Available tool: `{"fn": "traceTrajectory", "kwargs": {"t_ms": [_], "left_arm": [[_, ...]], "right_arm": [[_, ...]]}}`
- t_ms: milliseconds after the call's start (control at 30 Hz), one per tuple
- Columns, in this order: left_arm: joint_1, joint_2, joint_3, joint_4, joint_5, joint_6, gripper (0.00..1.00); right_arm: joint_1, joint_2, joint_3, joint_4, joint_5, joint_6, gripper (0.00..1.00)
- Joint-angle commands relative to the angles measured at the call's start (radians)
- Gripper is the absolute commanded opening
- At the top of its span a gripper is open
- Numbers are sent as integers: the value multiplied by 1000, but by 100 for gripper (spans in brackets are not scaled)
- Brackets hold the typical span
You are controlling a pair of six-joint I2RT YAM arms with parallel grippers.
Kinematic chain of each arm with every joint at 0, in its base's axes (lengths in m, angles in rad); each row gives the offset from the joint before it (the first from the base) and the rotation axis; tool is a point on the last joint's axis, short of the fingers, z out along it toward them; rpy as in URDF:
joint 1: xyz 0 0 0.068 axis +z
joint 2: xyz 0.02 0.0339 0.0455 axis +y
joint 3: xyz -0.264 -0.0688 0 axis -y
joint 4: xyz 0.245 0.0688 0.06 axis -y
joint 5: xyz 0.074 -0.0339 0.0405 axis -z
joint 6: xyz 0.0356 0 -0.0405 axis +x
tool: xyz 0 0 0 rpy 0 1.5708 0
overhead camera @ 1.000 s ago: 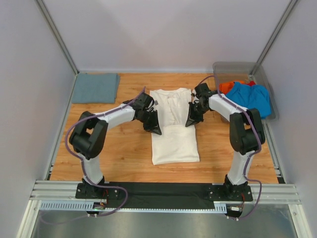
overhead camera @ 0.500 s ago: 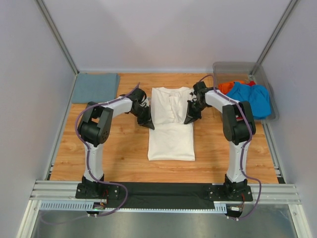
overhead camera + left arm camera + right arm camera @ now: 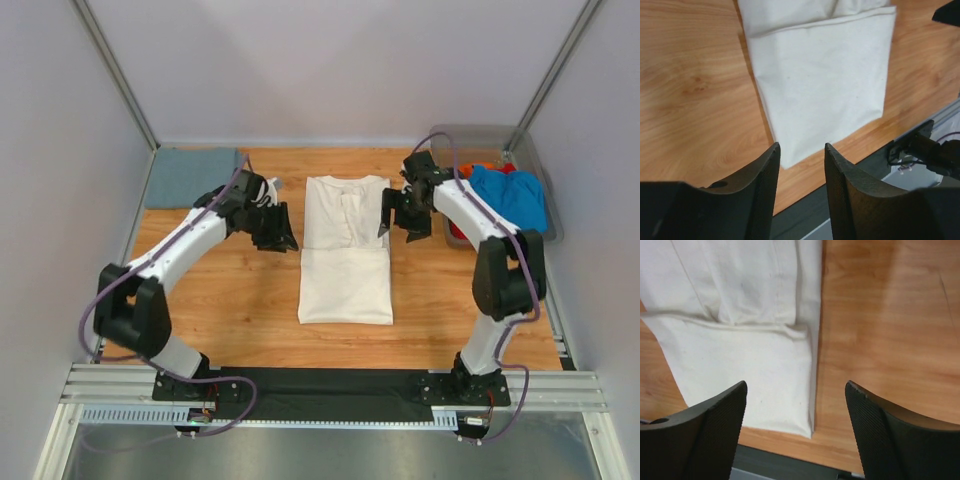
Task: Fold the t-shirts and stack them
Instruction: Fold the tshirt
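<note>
While both arms hang over the wood-grain table top [image 3: 230, 300], neither tool grips anything.

Left gripper [image 3: 801, 147]: black fingers [image 3: 762, 170] part-spread, gap clear, nothing in it. In the top view it [image 3: 280, 235] sits just left of the shirt's left edge, about halfway down.

Right gripper [image 3: 795, 385]: fingers spread wide, empty. In the top view it [image 3: 397, 225] sits at the shirt's right edge, near mid-height.

Large cream-white cloth t-shirt [image 3: 345, 265]: flat at frame centre, folded into a tall narrow rectangle, neck placket at the upper end, cross fold line about halfway down. Left wrist view: shirt [image 3: 825, 75] fills upper middle, one corner just above the finger gap. Right wrist view: shirt [image 3: 740, 330] takes upper left, straight edge running down mid-frame, bare wood to the right.

Folded dull grey-blue cloth shirt [image 3: 195, 177]: flat, upper left of the table, well apart from the white one.

Clear grey plastic bin [image 3: 480, 135]: upper right, holding a bunched bright blue shirt [image 3: 512, 197] and an orange-red shirt [image 3: 484, 168], mostly hidden behind the right arm.
</note>
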Motion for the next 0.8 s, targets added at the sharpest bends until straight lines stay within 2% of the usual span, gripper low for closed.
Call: {"fn": "traceTrajectory", "kwargs": {"t_ms": [0,33,100,133,200,267,333,400,433,467,500,567,767], "left_arm": [[2,-155,-99,-5,37,-49,48],[-1,-181,-183,13,54,-86,48],[-23,-260,-282,108,95,-126,50],[-30,-287,-381,146,125,-158,50],[-58,-357,-481,270,150,-260,51],[-78,-397,-604,328,147,-377,51],[-121,-457,-691,392,93,-449,51],[-156,-527,-747,452,48,-568,53],[-189,-563,-795,496,7,-656,54],[-210,-575,-817,497,-21,-657,55],[-226,-588,-857,533,-47,-749,56],[-288,-589,-885,596,-116,-822,56],[-340,-508,-908,581,-216,-1069,57]], "right_arm": [[-18,-202,-151,-41,41,-3,81],[-18,-236,-211,-24,-32,19,87],[-18,-334,-389,63,-127,43,89],[-18,-401,-449,147,-213,66,89],[-18,-462,-617,229,-275,138,89],[-20,-537,-711,324,-333,203,82],[-20,-600,-814,378,-329,237,72],[-20,-641,-866,404,-329,285,69],[-20,-675,-910,420,-324,307,69],[-20,-689,-928,420,-316,307,69],[-20,-704,-948,417,-303,329,69],[-20,-744,-1006,432,-287,355,72],[-18,-822,-1132,507,-280,503,75]]}}
